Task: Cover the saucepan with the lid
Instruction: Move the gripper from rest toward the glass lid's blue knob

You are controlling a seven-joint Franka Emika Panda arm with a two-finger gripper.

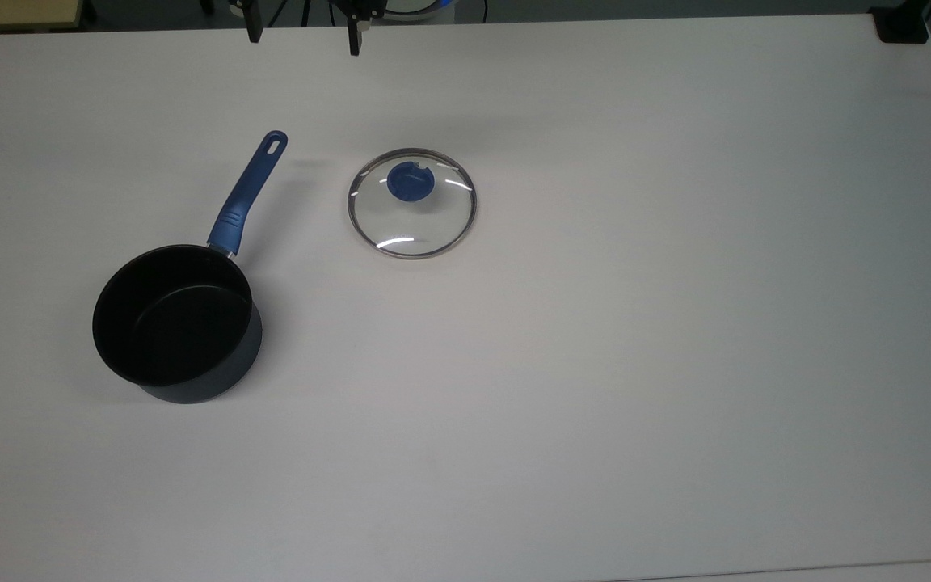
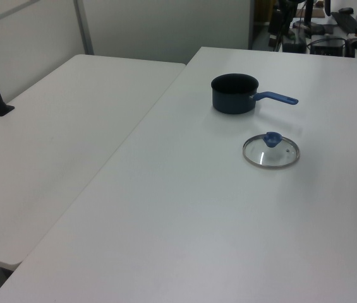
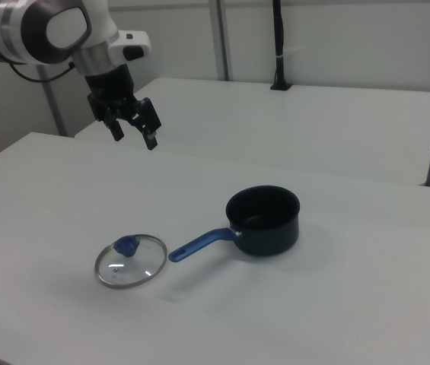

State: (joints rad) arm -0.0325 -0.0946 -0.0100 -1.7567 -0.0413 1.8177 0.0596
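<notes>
On the white worktop (image 1: 595, 364) the round clear glass lid with its thin metal rim and blue knob (image 1: 411, 203) lies flat, knob up, just beside the end of the long blue handle of the small black saucepan (image 1: 177, 323), not touching it; the saucepan stands upright and empty, toward the top view's left of the lid; the robot's black two-finger tool (image 3: 133, 130) hangs high above the worktop, well apart from both, its fingers spread and holding nothing. Likely trouble lies at the knob: it is small and smooth-looking, so a pinch taken off-centre could let the lid swing or slip out; the glass disc lies so flat that fingers coming down wide of the knob would strike glass rather than grip; the handle end sits close enough that a careless descent or sideways carry might nudge it and turn the saucepan; a lid lowered out of line with the rim would probably sit tilted on the edge. Only the fingertips (image 1: 355, 39) reach into the top view, cut off by its upper edge; the knob's exact shape is hard to judge, and any lettering on the glass cannot be read.
</notes>
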